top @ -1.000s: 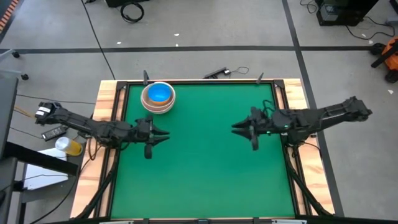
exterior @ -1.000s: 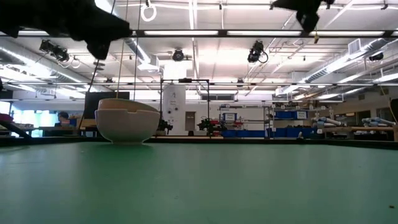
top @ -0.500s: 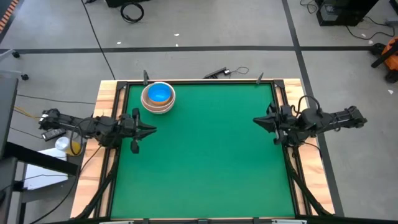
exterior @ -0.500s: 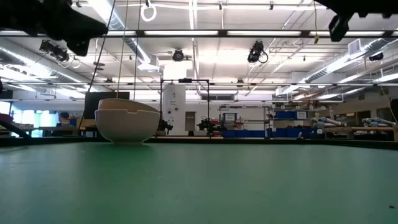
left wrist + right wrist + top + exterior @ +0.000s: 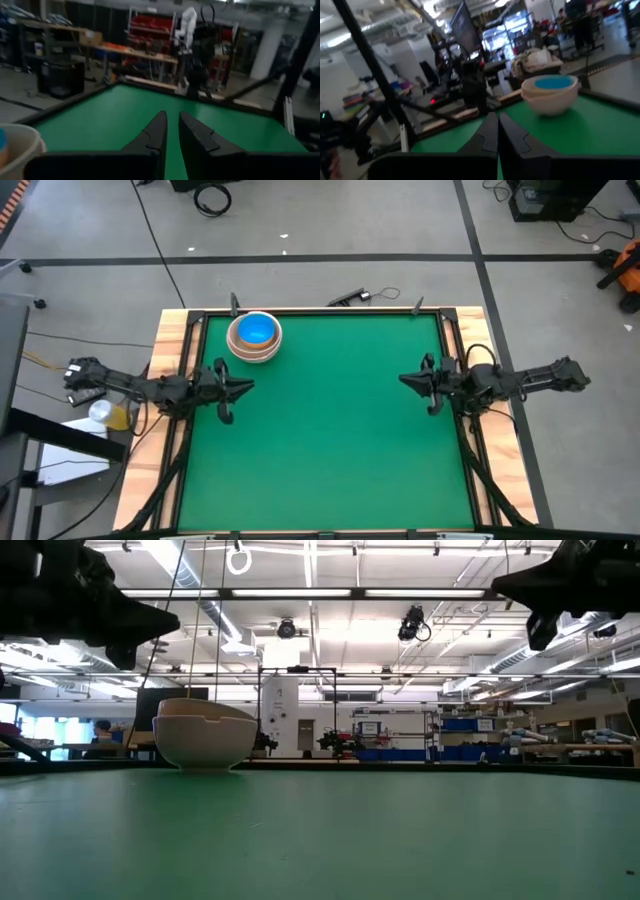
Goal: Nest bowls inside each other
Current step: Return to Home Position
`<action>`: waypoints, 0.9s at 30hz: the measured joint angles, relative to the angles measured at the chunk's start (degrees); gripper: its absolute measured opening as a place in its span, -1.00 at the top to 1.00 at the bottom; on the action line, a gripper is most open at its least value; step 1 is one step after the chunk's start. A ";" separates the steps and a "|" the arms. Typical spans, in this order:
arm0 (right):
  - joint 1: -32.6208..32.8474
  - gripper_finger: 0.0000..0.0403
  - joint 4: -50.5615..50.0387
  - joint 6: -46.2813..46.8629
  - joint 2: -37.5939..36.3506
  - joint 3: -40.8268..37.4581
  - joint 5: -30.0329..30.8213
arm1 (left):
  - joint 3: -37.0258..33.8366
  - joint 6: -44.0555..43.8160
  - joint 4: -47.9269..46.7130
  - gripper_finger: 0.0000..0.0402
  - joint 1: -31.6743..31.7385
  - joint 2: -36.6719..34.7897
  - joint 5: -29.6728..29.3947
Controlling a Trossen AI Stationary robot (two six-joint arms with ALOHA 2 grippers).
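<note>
The bowls (image 5: 254, 337) stand nested as one stack near the table's far left corner, a bright blue one (image 5: 257, 330) innermost in cream and tan ones. The stack rests on its base on the green mat; it shows in the low view (image 5: 203, 735) and in the right wrist view (image 5: 550, 95). My left gripper (image 5: 250, 387) hovers at the left edge, just nearer than the stack, pointing level across the table, shut but for a thin slit (image 5: 172, 122). My right gripper (image 5: 402, 380) hovers at the right edge, level, shut (image 5: 497, 122), nothing in it.
A raised black frame (image 5: 180, 380) runs round the green mat (image 5: 330, 440), whose middle and near part lie bare. A yellow thing and small devices (image 5: 105, 412) lie off the table at the left. Each wrist view shows the other arm across the table.
Both arms have drawn back from the middle and sunk, the left toward the table's left edge, the right toward its right edge, and both have tipped up to level. Both grippers have closed; the right one's fingers now meet. The bowl stack has stayed put.
</note>
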 joint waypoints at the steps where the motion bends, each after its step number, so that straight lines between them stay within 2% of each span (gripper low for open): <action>1: -0.83 0.97 0.05 -0.62 -0.68 0.00 -0.78 | 0.00 0.36 0.02 0.76 0.00 -0.73 -0.67; 7: -5.72 0.97 -4.90 -2.44 -6.82 0.00 -10.13 | 0.00 1.90 -2.68 0.76 -0.02 -6.78 -1.67; 10: -7.20 0.97 -7.88 -1.65 -10.97 -0.51 -11.40 | 0.00 1.95 -5.73 0.76 -0.02 -10.02 -1.67; 14: -7.79 0.97 -5.20 0.62 -15.59 -4.28 -11.48 | 0.00 1.95 -9.73 0.76 -0.13 -14.06 -1.39; 17: -7.78 0.97 -1.73 3.50 -15.11 -7.42 -13.09 | 0.00 0.78 -12.89 0.76 -0.16 -16.01 -0.66; 27: -7.75 0.95 -3.01 1.93 -14.49 -7.39 -13.59 | -0.04 -1.07 -17.12 0.76 -0.19 -15.44 0.14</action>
